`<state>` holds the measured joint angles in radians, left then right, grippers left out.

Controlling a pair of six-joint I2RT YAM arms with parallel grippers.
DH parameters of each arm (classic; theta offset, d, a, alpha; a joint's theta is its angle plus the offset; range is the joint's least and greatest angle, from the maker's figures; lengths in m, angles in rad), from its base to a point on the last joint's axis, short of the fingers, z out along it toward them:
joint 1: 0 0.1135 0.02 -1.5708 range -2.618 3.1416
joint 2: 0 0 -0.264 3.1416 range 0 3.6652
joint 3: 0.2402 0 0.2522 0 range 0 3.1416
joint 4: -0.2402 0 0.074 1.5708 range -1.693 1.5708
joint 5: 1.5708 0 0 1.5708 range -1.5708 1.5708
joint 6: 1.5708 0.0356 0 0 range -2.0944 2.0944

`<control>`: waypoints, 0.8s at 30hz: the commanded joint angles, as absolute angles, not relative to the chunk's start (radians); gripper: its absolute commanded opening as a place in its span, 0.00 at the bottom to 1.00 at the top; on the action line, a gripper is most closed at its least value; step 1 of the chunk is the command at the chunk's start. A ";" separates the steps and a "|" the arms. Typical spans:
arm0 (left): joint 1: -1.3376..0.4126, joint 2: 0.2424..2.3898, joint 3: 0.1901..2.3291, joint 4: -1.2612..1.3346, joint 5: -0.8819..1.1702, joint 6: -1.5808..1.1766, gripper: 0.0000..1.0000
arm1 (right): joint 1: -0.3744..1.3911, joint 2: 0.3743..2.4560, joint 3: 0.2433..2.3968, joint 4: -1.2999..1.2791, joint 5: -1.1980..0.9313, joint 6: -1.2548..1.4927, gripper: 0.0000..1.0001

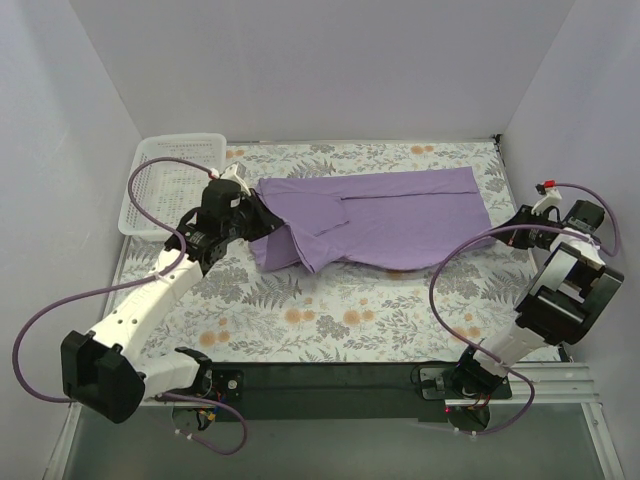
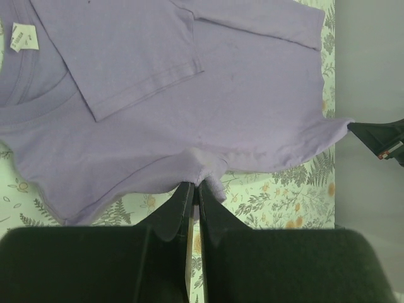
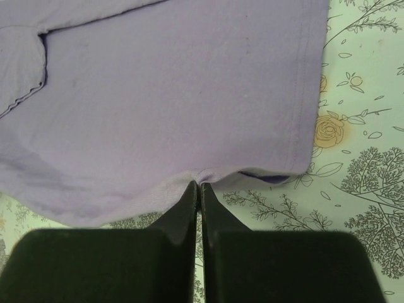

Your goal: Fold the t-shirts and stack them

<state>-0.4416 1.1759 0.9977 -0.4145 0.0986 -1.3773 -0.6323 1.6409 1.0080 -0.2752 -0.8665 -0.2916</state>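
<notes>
One lavender t-shirt point(image 1: 400, 215) lies stretched sideways across the back of the floral table, with a sleeve folded over its middle. My left gripper point(image 1: 262, 222) is at its left end and is shut on the fabric edge near the shoulder point(image 2: 197, 183). The white neck label point(image 2: 24, 36) shows at the collar. My right gripper point(image 1: 510, 226) is at the shirt's right end and is shut on the edge beside the hem corner point(image 3: 200, 183). In the left wrist view the t-shirt point(image 2: 189, 95) runs away to the right gripper point(image 2: 379, 137), which holds its far corner. The cloth point(image 3: 158, 95) looks pulled fairly flat.
A white mesh basket point(image 1: 175, 180) stands at the back left corner, just behind the left arm. White walls close in the table on the left, back and right. The floral cloth point(image 1: 340, 310) covers the table in front of the shirt.
</notes>
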 commanded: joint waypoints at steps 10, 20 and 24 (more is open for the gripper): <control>-0.356 1.308 1.146 -0.370 0.212 -1.301 0.00 | -0.612 1.729 1.092 -0.161 -0.865 -0.169 0.01; -0.261 1.402 1.224 -0.360 0.267 -1.278 0.00 | -0.580 1.798 1.144 -0.091 -0.838 -0.091 0.01; -0.244 1.462 1.255 -0.359 0.299 -1.267 0.00 | -0.566 1.828 1.166 -0.074 -0.822 -0.069 0.01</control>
<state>-0.2546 1.4410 1.2064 -0.3782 0.2577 -1.2949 -0.5743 1.8046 1.1137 -0.1314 -0.8333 -0.1051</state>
